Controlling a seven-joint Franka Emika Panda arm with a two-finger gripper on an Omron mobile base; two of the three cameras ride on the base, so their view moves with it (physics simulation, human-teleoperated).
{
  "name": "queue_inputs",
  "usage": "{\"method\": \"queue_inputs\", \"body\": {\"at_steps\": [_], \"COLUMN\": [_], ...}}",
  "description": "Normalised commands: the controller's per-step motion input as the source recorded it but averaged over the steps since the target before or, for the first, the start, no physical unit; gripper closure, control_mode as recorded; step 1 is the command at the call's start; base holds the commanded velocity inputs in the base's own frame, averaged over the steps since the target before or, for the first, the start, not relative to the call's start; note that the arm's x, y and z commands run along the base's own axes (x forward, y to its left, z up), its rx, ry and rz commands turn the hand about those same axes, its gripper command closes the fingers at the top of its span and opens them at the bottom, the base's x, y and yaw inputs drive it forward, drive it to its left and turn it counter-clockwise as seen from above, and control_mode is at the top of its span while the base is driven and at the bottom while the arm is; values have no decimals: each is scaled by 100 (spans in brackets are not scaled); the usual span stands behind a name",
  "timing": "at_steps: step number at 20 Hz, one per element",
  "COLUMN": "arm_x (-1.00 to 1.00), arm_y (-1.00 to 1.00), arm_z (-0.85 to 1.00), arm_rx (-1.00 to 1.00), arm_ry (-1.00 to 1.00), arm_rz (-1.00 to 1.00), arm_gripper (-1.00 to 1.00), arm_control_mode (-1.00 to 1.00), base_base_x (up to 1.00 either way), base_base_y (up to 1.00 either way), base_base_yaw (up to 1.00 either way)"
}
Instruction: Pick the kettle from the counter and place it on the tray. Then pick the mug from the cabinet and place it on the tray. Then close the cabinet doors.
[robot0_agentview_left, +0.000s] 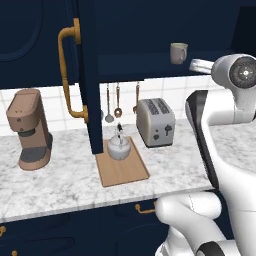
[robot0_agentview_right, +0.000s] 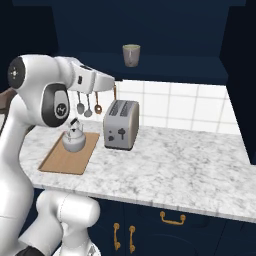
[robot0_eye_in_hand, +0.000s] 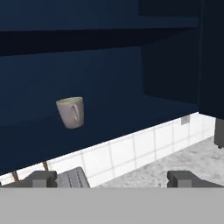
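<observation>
Kettle (robot0_agentview_left: 119, 145) on tray (robot0_agentview_left: 122, 169); mug (robot0_eye_in_hand: 71, 112) in cabinet (robot0_eye_in_hand: 100, 74); end effector (robot0_eye_in_hand: 111, 178) prob. open.

Ahead of the gripper (robot0_eye_in_hand: 112, 178), whose dark fingertips look matt, the mug (robot0_eye_in_hand: 71, 112) has a smooth, dull ceramic look. Below it, the desk (robot0_agentview_right: 175, 165) is polished marbled stone, the tray (robot0_agentview_left: 122, 167) pale matt wood, the kettle (robot0_agentview_left: 119, 147) and toaster (robot0_agentview_left: 156, 121) brushed silvery metal. The cabinet doors (robot0_agentview_left: 85, 75) are matt navy with glossy brass handles.
</observation>
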Motion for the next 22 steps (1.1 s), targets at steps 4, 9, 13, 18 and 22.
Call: {"method": "queue_inputs", "body": {"at_steps": [4, 9, 13, 18, 22], "arm_x": [25, 11, 27, 35, 18], "arm_y": [9, 6, -2, -5, 0], "arm_z": [20, 0, 0, 0, 0], "arm_rx": [0, -1, 0, 0, 0], "arm_ry": [-3, 0, -3, 0, -1], "arm_rz": [4, 0, 16, 17, 5], "arm_gripper": [-100, -100, -100, -100, -100], "arm_control_mode": [-100, -100, -100, -100, -100], "base_base_x": [0, 0, 0, 0, 0], "base_base_y": [0, 0, 0, 0, 0], "base_base_yaw": [0, 0, 0, 0, 0]}}
